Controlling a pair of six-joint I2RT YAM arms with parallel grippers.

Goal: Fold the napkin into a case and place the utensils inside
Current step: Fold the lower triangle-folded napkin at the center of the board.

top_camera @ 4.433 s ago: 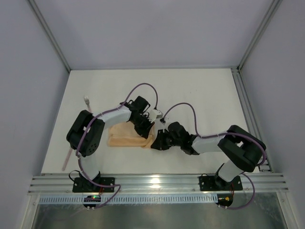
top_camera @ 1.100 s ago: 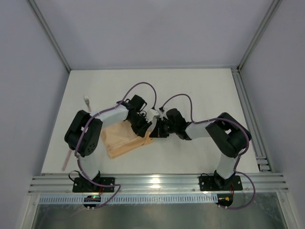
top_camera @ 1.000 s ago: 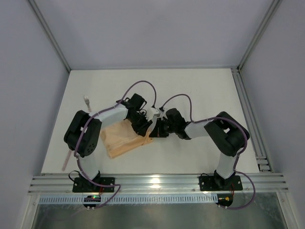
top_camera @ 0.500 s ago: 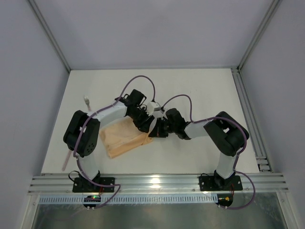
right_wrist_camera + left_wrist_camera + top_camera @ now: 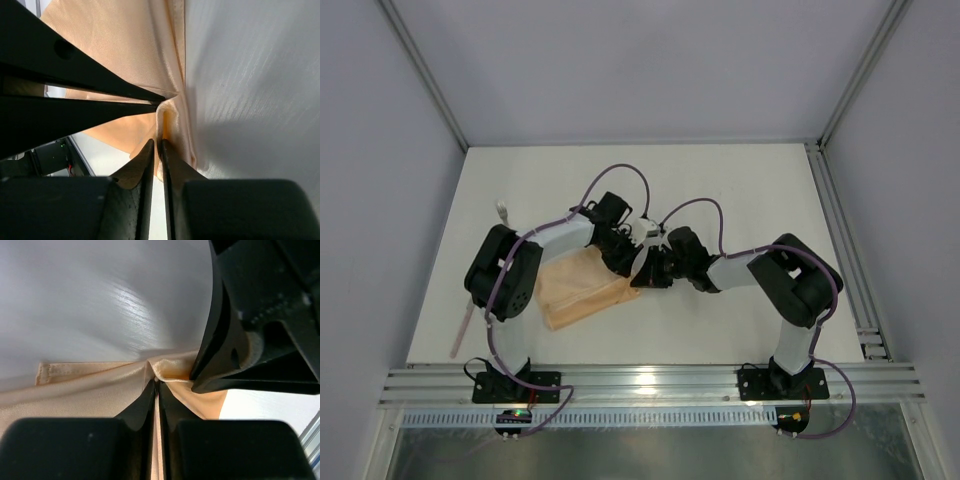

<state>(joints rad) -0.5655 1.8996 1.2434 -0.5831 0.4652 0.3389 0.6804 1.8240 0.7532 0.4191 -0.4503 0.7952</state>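
- Napkin (image 5: 582,292) lies on the table (image 5: 760,200) just ahead of the arm bases, left of middle. It is folded into a slanted rectangle, not yet a narrow case.
- At its far right corner the two claws meet tip to tip. The left gripper (image 5: 156,382) is pinched together on a thin ridge of cloth, and the right gripper (image 5: 159,142) nips the same raised fold.
- Judged step: forming a fold at that corner.
- Next likely needs the pinched edge carried across without dragging the lower layer.
- Two utensils lie well apart along the left side, untouched.
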